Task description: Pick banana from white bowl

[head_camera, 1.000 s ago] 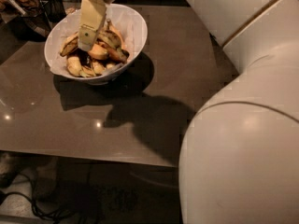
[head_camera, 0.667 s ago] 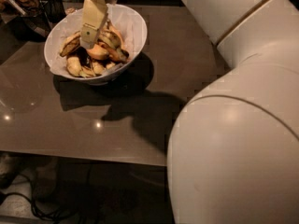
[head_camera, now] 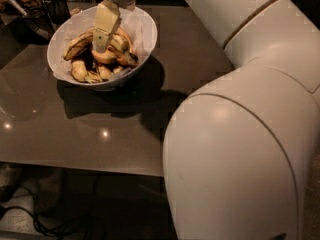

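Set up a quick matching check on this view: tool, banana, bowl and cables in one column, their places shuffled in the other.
1. tool
2. banana
3. bowl
4. cables

A. on the floor, below the near edge of the table
B. standing on the table, far left part
C. lying inside the bowl
D. reaching down into the bowl from above

Pairs: 1-D, 2-C, 3-B, 4-A

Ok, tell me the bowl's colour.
It's a white bowl, camera view; the gripper hangs down inside it.
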Available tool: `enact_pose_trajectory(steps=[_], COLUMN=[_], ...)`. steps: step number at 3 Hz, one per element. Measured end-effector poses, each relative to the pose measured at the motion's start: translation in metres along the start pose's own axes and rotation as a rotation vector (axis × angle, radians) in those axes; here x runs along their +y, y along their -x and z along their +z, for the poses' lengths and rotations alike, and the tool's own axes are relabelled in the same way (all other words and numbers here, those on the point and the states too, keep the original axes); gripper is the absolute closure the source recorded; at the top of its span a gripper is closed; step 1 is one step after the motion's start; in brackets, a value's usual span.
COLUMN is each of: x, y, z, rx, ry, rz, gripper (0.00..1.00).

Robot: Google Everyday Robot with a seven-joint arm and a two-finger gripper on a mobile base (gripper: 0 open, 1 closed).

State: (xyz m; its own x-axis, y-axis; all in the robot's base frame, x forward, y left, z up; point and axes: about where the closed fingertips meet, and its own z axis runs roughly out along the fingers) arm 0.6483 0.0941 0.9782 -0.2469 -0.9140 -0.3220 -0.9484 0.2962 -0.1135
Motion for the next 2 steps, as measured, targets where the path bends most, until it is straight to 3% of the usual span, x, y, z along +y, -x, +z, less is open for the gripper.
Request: enact_pose_trajectory(steps=[2], x=[-0.0101], y=[-0.0073], z=[0.013], rx=[0.018], ry=[0.01], rz=[0.043], gripper=[0.17])
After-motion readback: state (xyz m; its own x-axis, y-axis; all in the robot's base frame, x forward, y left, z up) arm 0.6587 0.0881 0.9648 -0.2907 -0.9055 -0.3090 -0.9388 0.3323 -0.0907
